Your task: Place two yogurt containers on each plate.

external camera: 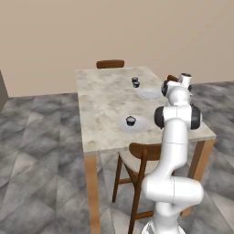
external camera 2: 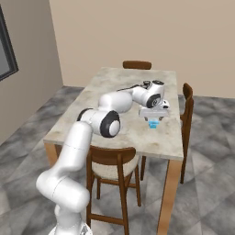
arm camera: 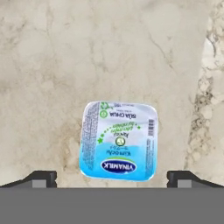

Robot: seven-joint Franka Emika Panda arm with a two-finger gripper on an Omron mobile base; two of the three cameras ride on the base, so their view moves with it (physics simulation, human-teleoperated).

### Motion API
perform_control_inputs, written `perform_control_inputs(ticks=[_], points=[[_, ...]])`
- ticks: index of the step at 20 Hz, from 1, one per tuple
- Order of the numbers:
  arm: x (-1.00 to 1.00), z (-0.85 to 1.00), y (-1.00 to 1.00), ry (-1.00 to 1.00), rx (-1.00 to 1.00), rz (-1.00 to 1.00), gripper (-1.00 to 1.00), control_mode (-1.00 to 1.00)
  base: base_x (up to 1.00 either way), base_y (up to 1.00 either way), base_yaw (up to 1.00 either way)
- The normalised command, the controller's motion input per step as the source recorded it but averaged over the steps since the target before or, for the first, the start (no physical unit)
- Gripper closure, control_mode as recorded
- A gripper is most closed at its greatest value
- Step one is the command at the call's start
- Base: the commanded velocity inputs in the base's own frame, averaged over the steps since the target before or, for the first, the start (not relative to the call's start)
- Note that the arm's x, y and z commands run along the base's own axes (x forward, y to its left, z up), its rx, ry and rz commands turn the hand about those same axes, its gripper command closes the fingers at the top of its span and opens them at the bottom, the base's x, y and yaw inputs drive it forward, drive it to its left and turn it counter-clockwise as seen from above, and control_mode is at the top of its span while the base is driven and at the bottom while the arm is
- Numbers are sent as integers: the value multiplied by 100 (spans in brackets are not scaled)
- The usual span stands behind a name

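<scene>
In the hand view a yogurt container (arm camera: 118,140) with a bright light blue and white lid sits on the marble table. My gripper (arm camera: 112,176) is open above it, one fingertip (arm camera: 42,176) wide on each side and clear of the cup. In the right base view the gripper (external camera 2: 153,118) hangs just over this cup (external camera 2: 153,124) near the table's right edge. The near plate (external camera: 141,125) carries one dark yogurt cup (external camera: 131,120). The far plate (external camera: 150,94) looks bare. Two more cups (external camera: 135,82) stand together on the table beyond it.
The marble table (external camera: 103,105) has wooden legs. A wooden chair (external camera: 144,153) is tucked in at the near side, another (external camera: 110,63) at the far end, and a third (external camera 2: 187,94) along the right side. My arm covers both plates in the right base view.
</scene>
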Motion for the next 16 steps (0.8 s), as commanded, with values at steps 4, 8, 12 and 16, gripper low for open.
perform_control_inputs(ticks=[4, 8, 12, 16], points=[[6, -13, 0, 0, 0, 7, -100, -100, 0, 0, 0], [0, -12, 1, 0, 0, 10, -100, -100, 0, 0, 0], [0, -21, 0, 0, 0, 10, -100, -100, 0, 0, 0], [0, -21, 2, 0, 0, 8, -100, -100, 0, 0, 0]])
